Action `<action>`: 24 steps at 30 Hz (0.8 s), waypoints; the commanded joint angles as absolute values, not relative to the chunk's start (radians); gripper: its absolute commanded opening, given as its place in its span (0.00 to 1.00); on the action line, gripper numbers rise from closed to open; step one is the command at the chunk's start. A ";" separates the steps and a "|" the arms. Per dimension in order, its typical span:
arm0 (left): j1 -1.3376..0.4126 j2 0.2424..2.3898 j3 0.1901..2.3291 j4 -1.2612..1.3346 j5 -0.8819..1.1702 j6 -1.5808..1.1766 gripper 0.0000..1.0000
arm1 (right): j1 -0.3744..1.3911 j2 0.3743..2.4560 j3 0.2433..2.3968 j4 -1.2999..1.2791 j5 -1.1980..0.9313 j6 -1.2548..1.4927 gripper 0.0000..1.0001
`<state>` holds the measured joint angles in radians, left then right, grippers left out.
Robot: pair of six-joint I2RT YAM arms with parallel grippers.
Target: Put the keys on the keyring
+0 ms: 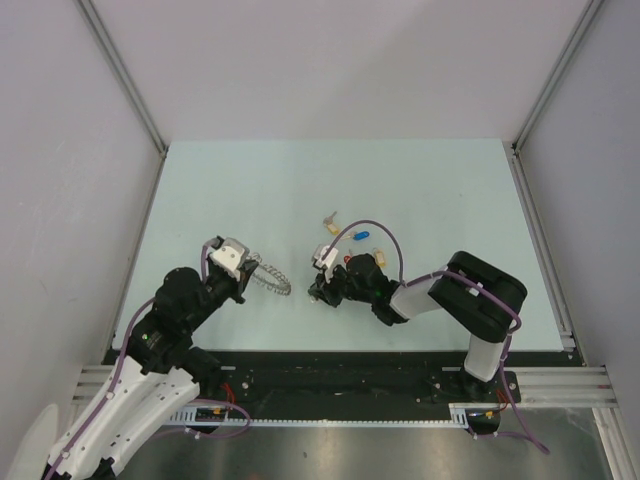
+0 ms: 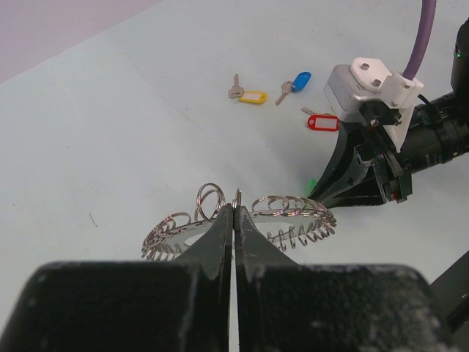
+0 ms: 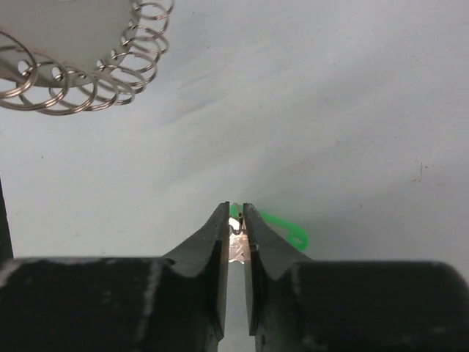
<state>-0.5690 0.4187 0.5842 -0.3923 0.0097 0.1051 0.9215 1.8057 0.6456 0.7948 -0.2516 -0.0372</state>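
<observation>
The keyring (image 2: 293, 209) sits a bit left of the desk's (image 1: 300, 180) middle, closer to the near edge than the far one. The left fingers (image 2: 216, 235) are squeezed right together on one of its little loops, so the rest of the ring flops out either side like a slinky. The floppy ends hang clear of the desk. My guess is it's held that way on purpose: pinned at one spot, with the free loops facing the other arm so there's something to thread onto.

Just right of it, the right fingers (image 3: 212, 242) are down at the desk surface, only a sliver apart. The metal part of the green key (image 3: 289, 233) sits between them and the tag pokes out the side. It looks like a pinch on the metal part, though I can't say how firm it is. Ring and key are near each other, not touching.

The rest lie loose around the middle of the desk, a bit further out: yellow key (image 2: 249, 96), blue key (image 2: 297, 81), red key (image 2: 322, 122) and an orange key (image 1: 380, 257). I can't see any of them on the ring, so I'd call this early days.
</observation>
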 commanded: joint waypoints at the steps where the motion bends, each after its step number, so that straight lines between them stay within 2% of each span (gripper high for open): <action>1: -0.568 0.414 0.584 -0.354 0.002 0.101 0.00 | 0.925 1.789 0.647 0.850 -0.242 -0.028 0.24; 2: -0.568 0.416 0.584 -0.354 0.002 0.101 0.00 | 0.925 1.784 0.647 0.844 -0.242 -0.025 0.30; 5: -0.568 0.416 0.584 -0.354 0.002 0.101 0.01 | 0.927 1.747 0.647 0.805 -0.241 -0.020 0.37; 16: -0.568 0.416 0.583 -0.353 0.002 0.101 0.01 | 0.873 1.595 0.655 0.582 -0.268 0.055 0.48; 17: -0.568 0.416 0.584 -0.353 0.002 0.101 0.01 | 0.864 1.591 0.678 0.557 -0.275 0.060 0.56; 18: -0.569 0.414 0.583 -0.354 0.002 0.101 0.01 | 0.859 1.591 0.695 0.484 -0.290 0.063 0.59; 24: -0.568 0.411 0.584 -0.354 0.002 0.101 0.01 | 0.831 1.655 0.903 0.171 -0.365 0.080 0.59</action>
<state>-0.5690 0.4187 0.5835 -0.3923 0.0093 0.1051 0.8417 1.6241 0.7528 0.3912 -0.3008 0.0528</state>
